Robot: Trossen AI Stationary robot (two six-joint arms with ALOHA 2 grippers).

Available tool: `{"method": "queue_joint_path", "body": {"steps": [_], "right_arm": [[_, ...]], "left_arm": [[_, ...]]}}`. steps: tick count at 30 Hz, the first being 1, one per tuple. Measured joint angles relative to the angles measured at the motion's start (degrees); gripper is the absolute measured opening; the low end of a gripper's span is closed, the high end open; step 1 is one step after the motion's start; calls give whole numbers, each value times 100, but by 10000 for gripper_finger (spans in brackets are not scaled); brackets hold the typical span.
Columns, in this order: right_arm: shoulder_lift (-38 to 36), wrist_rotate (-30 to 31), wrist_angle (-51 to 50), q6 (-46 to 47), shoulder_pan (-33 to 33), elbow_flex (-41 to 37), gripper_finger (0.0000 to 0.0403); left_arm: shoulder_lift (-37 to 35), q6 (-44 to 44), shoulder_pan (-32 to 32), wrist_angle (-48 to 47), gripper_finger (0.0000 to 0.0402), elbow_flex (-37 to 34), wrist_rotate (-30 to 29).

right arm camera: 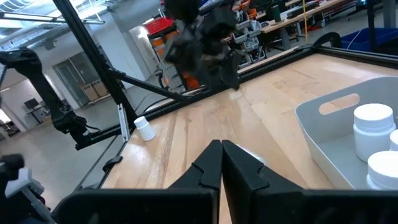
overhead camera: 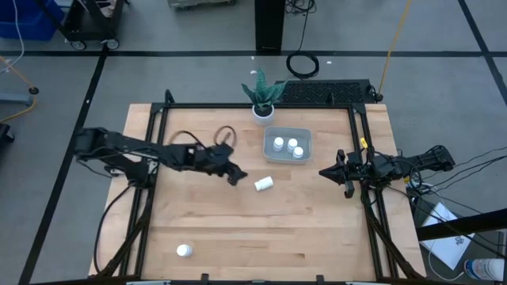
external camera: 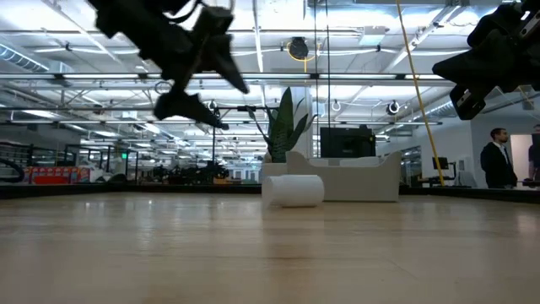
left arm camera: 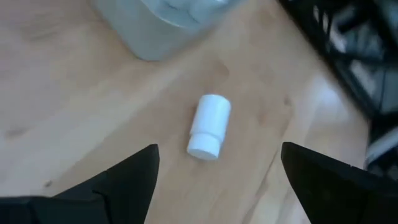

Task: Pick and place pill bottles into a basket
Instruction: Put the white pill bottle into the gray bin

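Note:
A white pill bottle (overhead camera: 264,184) lies on its side on the wooden table just to the right of my left gripper (overhead camera: 236,175), which is open and above the table. In the left wrist view the bottle (left arm camera: 209,126) lies ahead of the two spread fingers. The pale basket (overhead camera: 287,145) stands at the far middle with three bottles (overhead camera: 288,146) in it. Another bottle (overhead camera: 184,250) stands near the front left. My right gripper (overhead camera: 325,171) is shut and empty at the table's right, beside the basket.
A white plant pot with green leaves (overhead camera: 262,99) stands behind the basket. A dark cable loop (overhead camera: 207,138) sticks out from my left arm above the table. Black frame rails (overhead camera: 366,198) run along the table's sides. A person (external camera: 496,159) stands in the room beyond.

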Motion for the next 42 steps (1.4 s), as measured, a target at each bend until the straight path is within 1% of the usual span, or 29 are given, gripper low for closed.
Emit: {"method": "queue_joint_path", "body": {"steps": [3, 9, 12, 15, 17, 20, 22, 27, 30, 33, 34, 38, 40, 42], "right_arm": [[0, 0, -15, 0, 0, 0, 4], [2, 2, -8, 0, 0, 0, 4], [2, 2, -15, 1, -2, 0, 4], [4, 2, -2, 0, 0, 0, 4], [4, 2, -7, 0, 0, 0, 4], [6, 2, -11, 0, -1, 0, 4], [7, 1, -2, 0, 0, 0, 4], [7, 2, -2, 0, 0, 0, 4], [7, 2, -4, 0, 0, 0, 4], [7, 2, -1, 0, 0, 0, 4], [7, 2, -1, 0, 0, 0, 4], [7, 2, 0, 0, -2, 0, 4], [7, 2, -4, 0, -2, 0, 4], [7, 2, -1, 0, -1, 0, 4]], "left_arm": [[636, 339, -302, -288, 344, 544, -94], [1888, 379, -767, -260, 344, 1624, -343], [2420, 622, -1002, -234, 344, 2241, -452], [2944, 564, -1195, -286, 344, 2790, -382], [3265, 514, -1317, -566, 344, 3132, -429], [3645, 363, -1427, -1333, 344, 3545, -532], [3811, 360, -1475, -1540, 344, 3656, -531], [3918, 329, -1500, -1475, 344, 3715, -597], [3918, 464, -1500, -1279, 344, 3718, -691], [3918, 598, -1496, -776, 344, 3721, -394], [3915, 638, -1498, -722, 344, 3726, -380], [3918, 823, -1537, -795, 344, 3722, -434], [3918, 854, -1544, -756, 344, 3722, -153], [3918, 1317, -1606, -813, 344, 3722, -38]]}}
